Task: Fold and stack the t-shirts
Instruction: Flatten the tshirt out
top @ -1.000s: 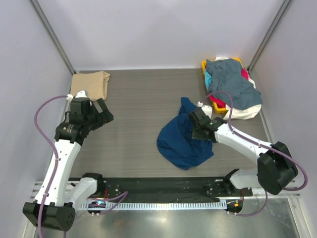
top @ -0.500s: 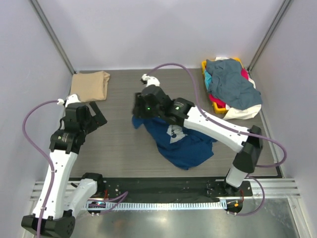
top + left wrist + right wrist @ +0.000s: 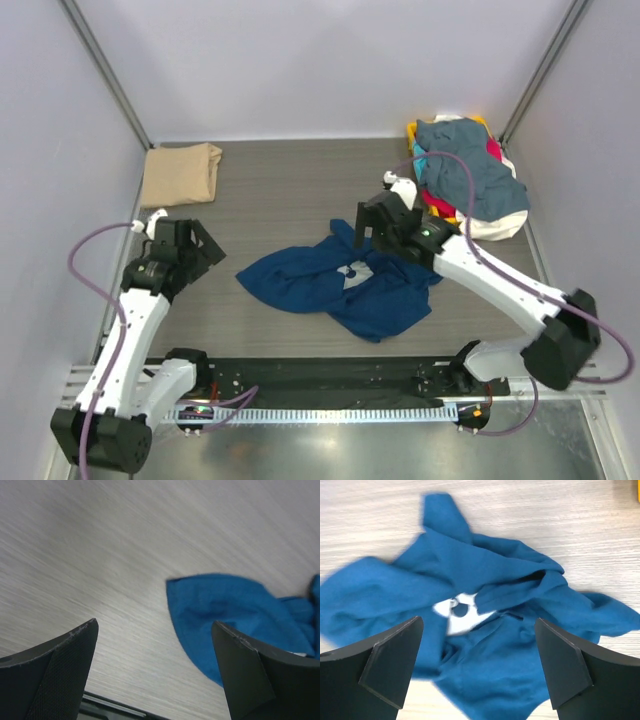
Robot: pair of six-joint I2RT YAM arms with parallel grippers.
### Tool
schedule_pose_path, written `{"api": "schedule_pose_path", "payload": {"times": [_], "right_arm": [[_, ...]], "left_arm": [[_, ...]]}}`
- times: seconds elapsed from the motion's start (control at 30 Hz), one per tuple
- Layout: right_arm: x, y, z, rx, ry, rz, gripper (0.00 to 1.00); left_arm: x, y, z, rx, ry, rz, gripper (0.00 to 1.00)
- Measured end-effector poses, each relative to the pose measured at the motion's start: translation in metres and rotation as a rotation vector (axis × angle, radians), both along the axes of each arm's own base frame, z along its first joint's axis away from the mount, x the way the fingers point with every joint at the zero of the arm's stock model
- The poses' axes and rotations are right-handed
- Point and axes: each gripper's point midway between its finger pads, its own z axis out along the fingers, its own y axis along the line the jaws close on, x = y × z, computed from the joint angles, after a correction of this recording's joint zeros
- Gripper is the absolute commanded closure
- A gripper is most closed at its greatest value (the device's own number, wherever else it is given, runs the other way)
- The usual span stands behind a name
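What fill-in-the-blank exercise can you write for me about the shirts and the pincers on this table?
1. The crumpled blue shirt bears a ____ print.
2. The folded tan shirt lies in the far ____ corner of the table.
3. The left pincer and the right pincer are both ____, holding nothing.
Missing words: white; left; open.

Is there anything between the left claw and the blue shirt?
No, only bare table lies between the left gripper and the blue shirt. The top view shows the gap, and the left wrist view shows it too.
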Motion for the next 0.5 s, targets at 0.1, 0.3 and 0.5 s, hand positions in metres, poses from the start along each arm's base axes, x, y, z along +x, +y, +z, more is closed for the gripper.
{"api": "schedule_pose_path", "payload": {"times": [0.1, 0.3, 0.5], "right_arm": [[-0.016, -0.01, 0.024, 0.083, -0.067, -0.005, 0.0], [-0.056, -0.02, -0.02, 0.129, 0.028, 0.01, 0.02], [-0.103, -0.04, -0.071, 0.131, 0.177, 0.01, 0.04]], "left_arm": [[0.003, -0.008, -0.038, -0.044, 0.096, 0.009, 0.09], [0.012, -0.023, -0.101, -0.086, 0.257, 0.023, 0.18], [0.028, -0.035, -0.135, -0.124, 0.274, 0.019, 0.28]]}}
